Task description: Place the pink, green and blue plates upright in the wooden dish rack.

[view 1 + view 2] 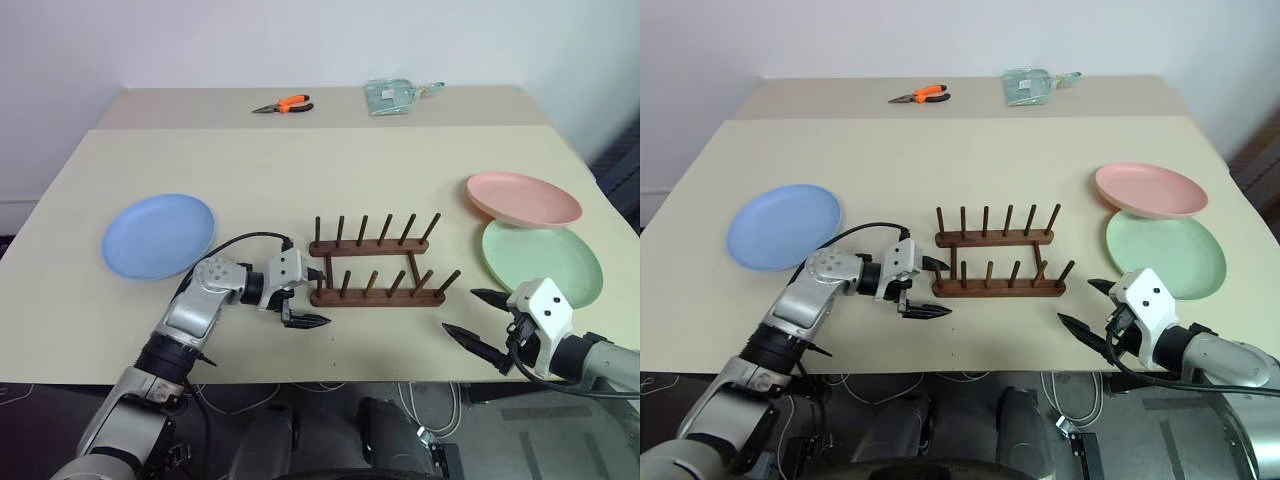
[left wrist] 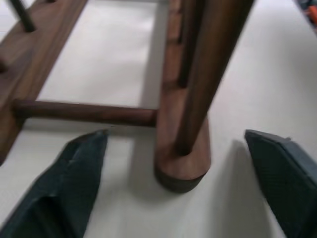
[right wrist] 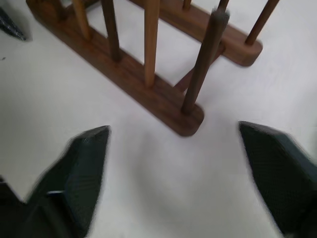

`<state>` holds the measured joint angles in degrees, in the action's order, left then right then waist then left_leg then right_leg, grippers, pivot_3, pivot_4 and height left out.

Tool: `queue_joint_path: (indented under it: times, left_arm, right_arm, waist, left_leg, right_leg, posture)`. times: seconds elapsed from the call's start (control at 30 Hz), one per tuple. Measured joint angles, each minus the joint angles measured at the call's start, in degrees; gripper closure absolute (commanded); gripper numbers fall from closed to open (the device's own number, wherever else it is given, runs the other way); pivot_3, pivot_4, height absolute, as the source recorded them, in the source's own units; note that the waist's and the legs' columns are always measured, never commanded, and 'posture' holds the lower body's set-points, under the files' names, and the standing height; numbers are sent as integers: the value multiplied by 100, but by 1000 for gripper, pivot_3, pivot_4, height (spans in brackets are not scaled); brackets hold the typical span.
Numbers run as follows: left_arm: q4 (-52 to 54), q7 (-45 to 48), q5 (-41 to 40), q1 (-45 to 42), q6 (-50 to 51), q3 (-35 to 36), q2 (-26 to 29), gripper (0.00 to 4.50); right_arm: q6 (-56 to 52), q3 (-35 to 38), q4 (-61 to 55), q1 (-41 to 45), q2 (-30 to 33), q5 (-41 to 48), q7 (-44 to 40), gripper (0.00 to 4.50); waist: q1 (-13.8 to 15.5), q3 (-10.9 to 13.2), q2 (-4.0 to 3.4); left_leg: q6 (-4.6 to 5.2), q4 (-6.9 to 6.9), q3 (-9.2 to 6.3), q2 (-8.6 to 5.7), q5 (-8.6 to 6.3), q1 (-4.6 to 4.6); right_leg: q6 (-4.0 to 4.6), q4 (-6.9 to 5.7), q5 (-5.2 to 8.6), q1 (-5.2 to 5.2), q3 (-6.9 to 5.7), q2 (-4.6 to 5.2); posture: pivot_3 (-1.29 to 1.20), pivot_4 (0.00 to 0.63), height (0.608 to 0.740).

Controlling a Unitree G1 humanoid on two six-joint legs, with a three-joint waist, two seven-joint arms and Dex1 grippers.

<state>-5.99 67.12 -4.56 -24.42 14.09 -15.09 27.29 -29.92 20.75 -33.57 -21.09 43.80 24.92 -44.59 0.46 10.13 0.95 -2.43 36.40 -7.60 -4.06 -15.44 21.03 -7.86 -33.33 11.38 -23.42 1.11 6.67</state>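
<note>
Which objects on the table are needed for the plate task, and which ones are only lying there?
Needed: wooden dish rack, pink plate, green plate, blue plate.

Only lying there: orange-handled pliers, pale green dustpan, both at the far edge.

rack (image 1: 375, 268) between the fingers is dark smooth wood, plates (image 1: 523, 198) look like matte plastic, table (image 1: 300, 170) is matte too

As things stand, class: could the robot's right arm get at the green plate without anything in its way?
Probably yes. The right claw is open and empty, just beside the green plate. Bare table lies between them. One catch: the pink plate overlaps the green plate's far edge.
</note>
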Motion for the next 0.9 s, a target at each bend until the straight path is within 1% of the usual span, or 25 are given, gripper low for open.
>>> queue_joint_path:
  times: [0.03, 0.1, 0.17, 0.23, 0.3, 0.47, 0.53, 0.6, 0.63, 0.8, 0.9]
  left_arm:
    - [221, -23, -82, 166, 183, 107, 159, 1139]
    - [758, -5, -341, 569, 649, 373, 573, 2172]
    - [1399, 42, -572, 986, 1096, 468, 903, 3140]
    - [1915, -26, -732, 1302, 1478, 433, 946, 4119]
    - [2210, -248, -824, 1449, 1780, 306, 781, 4119]
    - [2431, -962, -727, 1423, 2016, 9, 337, 4119]
    - [2160, -1533, -492, 1237, 1905, -61, -133, 4119]
    - [1738, -2199, -176, 941, 1751, -215, -669, 4119]
    - [1601, -2396, -85, 841, 1672, -262, -773, 4119]
    - [755, -2958, 115, 302, 1278, -213, -954, 4119]
    - [504, -3044, 117, 167, 1132, -159, -966, 4119]
  right_arm:
    - [1, -39, -3, -49, 19, -16, -29, 2346]
    - [5, -213, 2, -138, 33, -108, -77, 3418]
    - [10, -455, 7, -116, 25, -174, -79, 4420]
    - [38, -724, 28, -12, 7, -307, -32, 4500]
    - [64, -974, 122, 168, -10, -475, 63, 4500]
    - [226, -1456, 599, 626, -144, -1018, 439, 4500]
    - [361, -1691, 872, 1033, -298, -1329, 668, 4500]
    - [444, -1968, 1306, 1646, -564, -1668, 1026, 4500]
    - [481, -2039, 1468, 1845, -640, -1779, 1135, 4500]
    - [854, -2268, 2631, 2856, -861, -2176, 1392, 4500]
    - [1101, -2286, 3113, 3202, -886, -2300, 1390, 4500]
  waist:
    - [-26, -1, 3]
    - [-75, -5, 1]
    - [-107, -8, -5]
    - [-103, -9, -6]
    - [-55, -8, -5]
    - [40, -9, -4]
    - [34, -13, -1]
    - [31, -13, 0]
    - [29, -13, -1]
    - [10, -18, -8]
    - [10, -19, -10]
  left_leg:
    - [0, -8, 1, 3, 0, -5]
    - [0, -19, 3, 7, 0, -16]
    - [-1, -18, 3, 9, -1, -16]
    - [0, -15, 4, 7, -1, -13]
    - [0, -4, -1, 5, -1, -1]
    - [1, 8, -2, -3, -2, 13]
    - [1, 18, -1, -5, -2, 8]
    - [1, 54, -6, -5, -2, 21]
    - [0, 55, -7, -5, -2, 21]
    - [2, 56, -7, -7, -3, 18]
    - [5, 55, -6, -8, -4, 18]
  right_leg:
    - [1, 0, 1, 0, 0, -1]
    - [4, -1, 4, 2, 1, -2]
    - [5, 0, 6, 4, 1, 2]
    - [2, 1, 9, 5, 2, 10]
    - [3, 4, 11, 5, 0, 11]
    - [3, 6, 10, 0, -2, 11]
    - [6, 7, 6, 9, -3, 9]
    - [11, -2, 0, 9, -8, 6]
    - [11, -5, -1, 9, -8, 5]
    - [11, -12, -2, 7, -9, 2]
    - [-1, -12, -12, 6, -9, 2]
  posture:
    - [0, 150, 740]
    - [0, 150, 740]
    - [0, 150, 740]
    - [0, 150, 740]
    - [0, 150, 740]
    - [0, 150, 740]
    - [0, 150, 740]
    - [0, 150, 740]
    - [0, 150, 740]
    - [0, 150, 740]
    - [0, 150, 740]
